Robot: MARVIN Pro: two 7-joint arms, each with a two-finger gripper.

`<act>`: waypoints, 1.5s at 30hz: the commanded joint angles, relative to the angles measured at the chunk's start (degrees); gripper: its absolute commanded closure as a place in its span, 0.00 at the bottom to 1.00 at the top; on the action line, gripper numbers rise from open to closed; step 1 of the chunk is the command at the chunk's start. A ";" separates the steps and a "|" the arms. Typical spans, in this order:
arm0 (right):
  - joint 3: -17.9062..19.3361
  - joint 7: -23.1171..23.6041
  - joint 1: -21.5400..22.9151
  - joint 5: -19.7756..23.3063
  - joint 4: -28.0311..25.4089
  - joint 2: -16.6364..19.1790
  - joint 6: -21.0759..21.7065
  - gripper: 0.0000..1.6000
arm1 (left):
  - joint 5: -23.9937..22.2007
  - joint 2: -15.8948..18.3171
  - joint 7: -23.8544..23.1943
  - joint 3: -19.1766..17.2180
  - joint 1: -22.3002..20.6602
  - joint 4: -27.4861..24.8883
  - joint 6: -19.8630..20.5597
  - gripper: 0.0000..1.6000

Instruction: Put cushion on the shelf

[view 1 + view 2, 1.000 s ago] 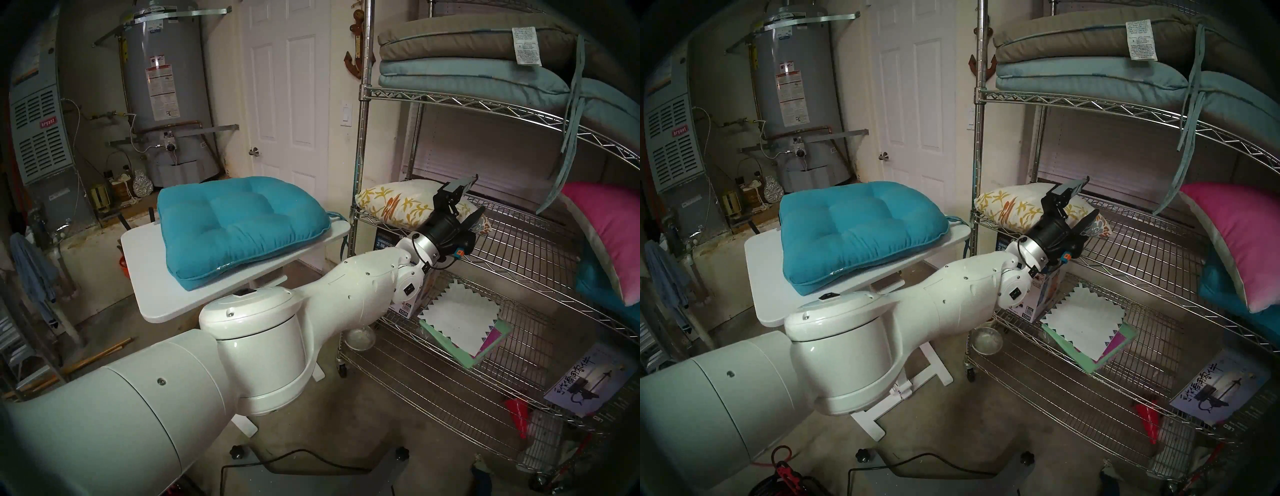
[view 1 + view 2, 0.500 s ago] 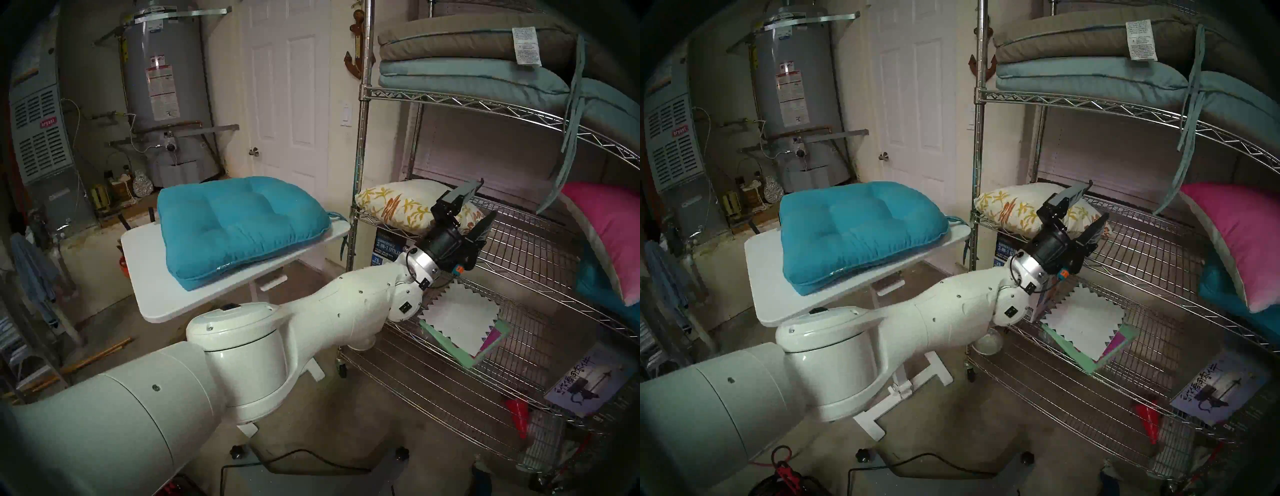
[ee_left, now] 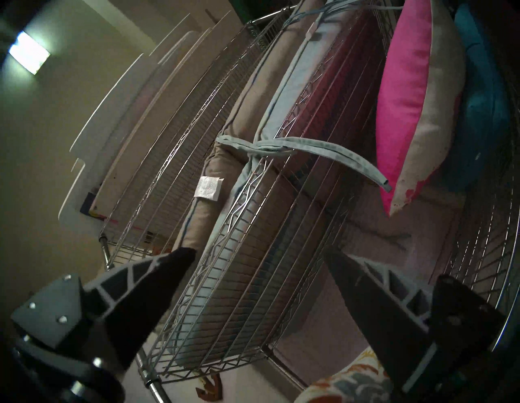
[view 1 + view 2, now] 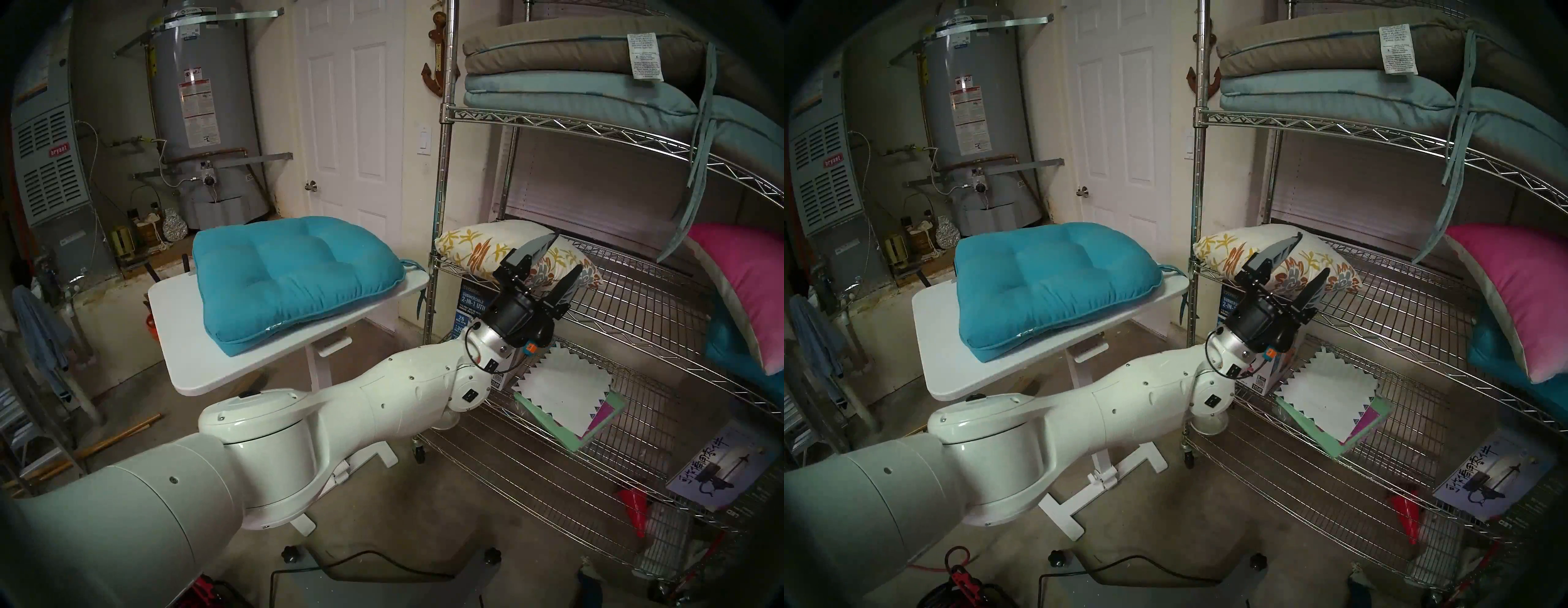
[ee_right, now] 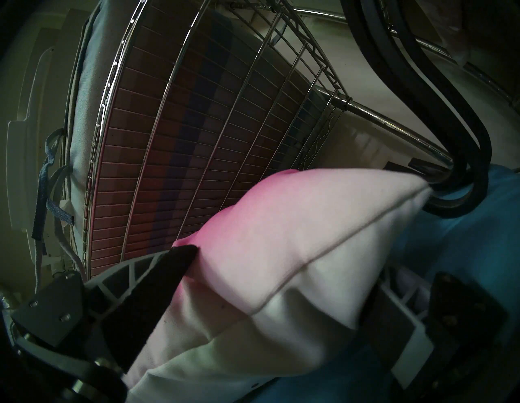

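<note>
— Chrome wire is what fills your head view: the shelf [image 4: 441, 178] stands at the right, and the cushion [image 4: 479, 250], cream with orange-and-grey flowers and mustard sprigs, lies flat on its middle tier, at the left end beside the front post.

— And my left gripper?

— Your left gripper [image 4: 551, 267] hangs just in front of that cushion, pointing up and into the shelf, its two dark fingers spread wide with nothing between them. In your left wrist view only a corner of the cushion [image 3: 349, 385] shows at the bottom edge, beside the right-hand finger [image 3: 374, 306]; whether they touch, you cannot tell.

— The right gripper?

— It is out of your head views. In the right wrist view the right gripper [image 5: 284, 284] stands with its fingers apart on either side of the pink-to-white pillow [image 5: 281, 244], one fingertip [image 5: 180, 256] touching its pink face. Whether the jaws actually clamp the pillow, you cannot tell.

— What else is there?

— A teal tufted cushion [image 4: 292, 276] lies on the white table [image 4: 186, 339] left of the shelf. Folded tan and pale-blue pads [image 4: 572, 72] are stacked on the upper tier.
</note>
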 commanded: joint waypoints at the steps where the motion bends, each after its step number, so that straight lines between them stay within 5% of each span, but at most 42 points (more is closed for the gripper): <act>1: -0.15 -0.08 -0.26 -0.04 0.61 -0.99 0.10 0.00 | 0.95 4.91 2.95 -0.36 1.82 -4.63 1.32 0.00; 24: -0.15 -0.08 -0.25 -0.05 0.61 -0.97 0.09 0.00 | 4.86 19.66 6.71 -2.50 5.35 -18.81 8.04 0.00; 45: -0.15 -0.09 -0.26 -0.05 0.63 -1.00 0.10 0.00 | 4.86 32.88 3.36 -3.97 6.44 -33.53 11.60 0.00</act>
